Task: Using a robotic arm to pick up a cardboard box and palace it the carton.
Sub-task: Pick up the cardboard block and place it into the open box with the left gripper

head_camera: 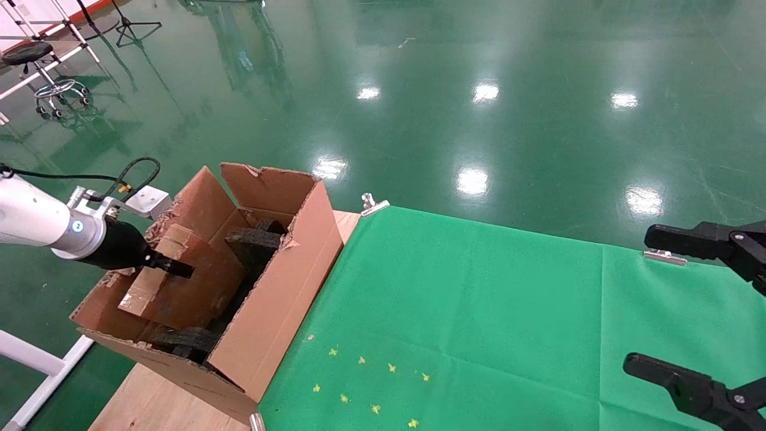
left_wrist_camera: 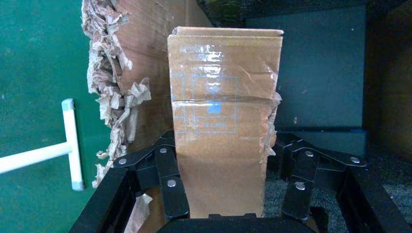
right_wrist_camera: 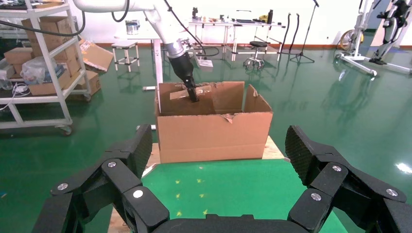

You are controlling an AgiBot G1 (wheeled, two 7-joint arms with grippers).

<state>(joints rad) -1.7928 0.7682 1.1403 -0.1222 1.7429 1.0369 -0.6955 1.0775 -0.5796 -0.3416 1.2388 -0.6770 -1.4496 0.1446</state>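
My left hand (head_camera: 179,267) is clenched on the cardboard box (head_camera: 173,278), and the left wrist view shows it plainly: the taped box (left_wrist_camera: 224,121) stands up between my black linked fingers (left_wrist_camera: 167,182), one pressed against each of its long sides. Shiny clear tape crosses its face over a faint blue printed mark.

My robotic arm (head_camera: 36,224) reaches in from the left over the open top of the carton (head_camera: 287,287), and the box I hold sits tilted inside that opening, one end higher toward the far flap, the other lower toward the near wall. Black foam pieces (head_camera: 254,239) lie inside the carton beside and beneath the box. I cannot tell whether the box rests on the foam or hangs only in my grip. The ragged torn edge of the carton (left_wrist_camera: 111,97) runs just beside the box in the left wrist view.

The carton stands on the left end of the desk (head_camera: 155,401), touching the edge of the green cloth (head_camera: 479,311) that covers the rest of it. Small yellow marks (head_camera: 365,383) dot the cloth near the front.

My right hand (head_camera: 703,311) hovers over the right side of the cloth, well apart from the carton, its fingers (right_wrist_camera: 124,160) spread wide and grasping nothing.
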